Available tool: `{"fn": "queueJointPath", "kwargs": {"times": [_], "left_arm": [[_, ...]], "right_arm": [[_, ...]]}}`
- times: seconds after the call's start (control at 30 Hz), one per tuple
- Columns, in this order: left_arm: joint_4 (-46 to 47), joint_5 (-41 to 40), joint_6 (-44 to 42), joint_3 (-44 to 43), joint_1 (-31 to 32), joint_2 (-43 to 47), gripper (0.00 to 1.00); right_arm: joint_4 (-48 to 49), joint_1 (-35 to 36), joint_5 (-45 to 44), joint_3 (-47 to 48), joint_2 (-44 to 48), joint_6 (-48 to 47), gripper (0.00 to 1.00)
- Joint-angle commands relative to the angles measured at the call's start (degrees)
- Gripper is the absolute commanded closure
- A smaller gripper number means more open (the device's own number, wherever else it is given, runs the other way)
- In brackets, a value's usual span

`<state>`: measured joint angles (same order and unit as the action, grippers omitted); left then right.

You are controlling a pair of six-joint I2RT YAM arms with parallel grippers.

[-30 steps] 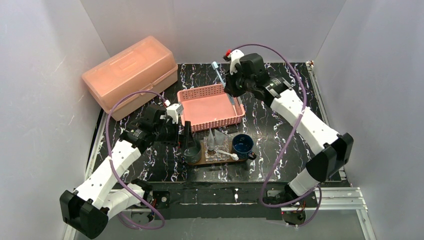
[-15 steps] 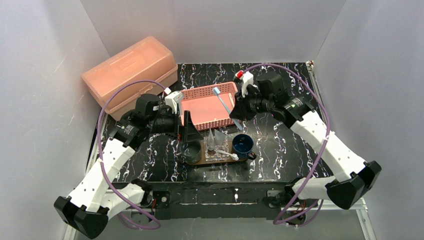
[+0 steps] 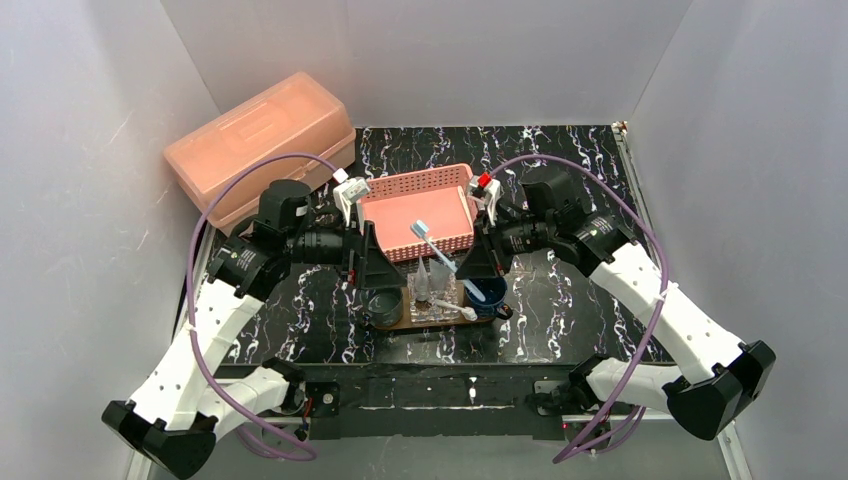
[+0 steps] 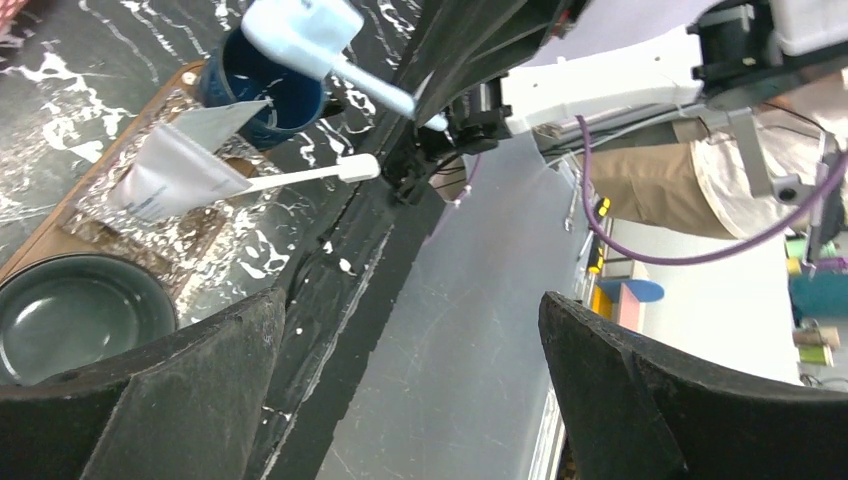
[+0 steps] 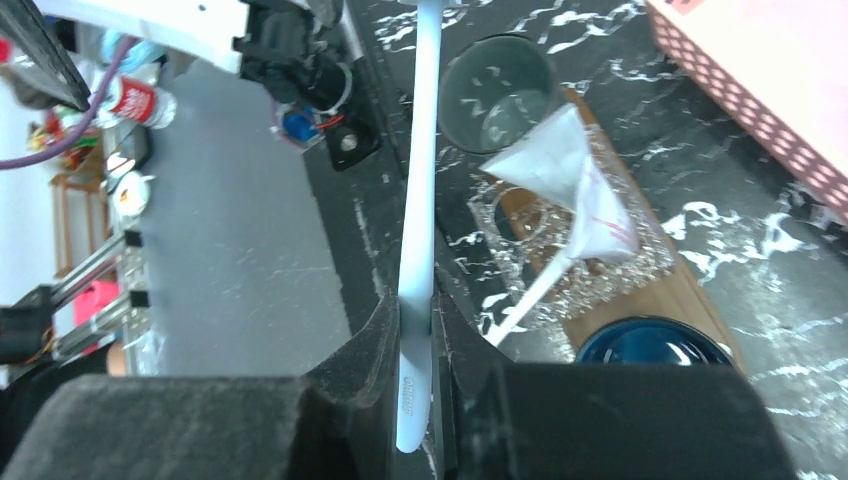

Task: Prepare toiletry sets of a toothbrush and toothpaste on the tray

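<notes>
My right gripper (image 3: 476,262) is shut on the handle of a pale blue toothbrush (image 3: 428,240), held tilted over the brown wooden tray (image 3: 400,322); its head points toward the pink basket. In the right wrist view the jaws (image 5: 415,315) clamp the toothbrush (image 5: 420,180) near its end. On the tray lie silvery-white toothpaste tubes (image 3: 430,277), a white toothbrush (image 3: 455,310), a grey cup (image 3: 383,305) and a blue cup (image 3: 487,292). My left gripper (image 3: 372,262) is open and empty, just left of the tubes, above the grey cup. The left wrist view shows a tube (image 4: 175,165) and the white toothbrush (image 4: 300,178).
The pink lattice basket (image 3: 418,212) stands just behind the tray. A large pink lidded box (image 3: 260,150) sits at the back left. A small clear textured box (image 3: 435,313) lies on the tray under the tubes. Both grippers hang close together over the tray.
My right gripper has carried the blue toothbrush from behind the basket forward to over the tray. My left gripper has lifted and tilted, staying by the grey cup.
</notes>
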<state>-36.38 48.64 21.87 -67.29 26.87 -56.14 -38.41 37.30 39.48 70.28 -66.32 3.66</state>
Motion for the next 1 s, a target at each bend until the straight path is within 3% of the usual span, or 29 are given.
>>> {"fn": "queueJointPath", "kwargs": {"times": [0.0,0.2,0.5,0.97], "left_arm": [[-0.18,7.25,-2.02,-2.72,0.22,1.83,0.02],[0.23,10.85,-2.2,-3.47,0.52,2.17,0.04],[0.35,12.16,-1.48,-4.47,1.12,2.6,0.13],[0.35,11.39,-1.65,-4.19,1.46,3.66,0.43]], "right_arm": [[3.61,0.22,12.63,-1.4,1.61,-0.21,0.99],[5.43,1.51,17.69,-2.11,1.2,1.35,0.99],[14.11,10.98,16.74,-4.23,3.43,6.17,0.99],[15.35,15.33,12.83,-5.82,2.53,7.37,0.99]]}}
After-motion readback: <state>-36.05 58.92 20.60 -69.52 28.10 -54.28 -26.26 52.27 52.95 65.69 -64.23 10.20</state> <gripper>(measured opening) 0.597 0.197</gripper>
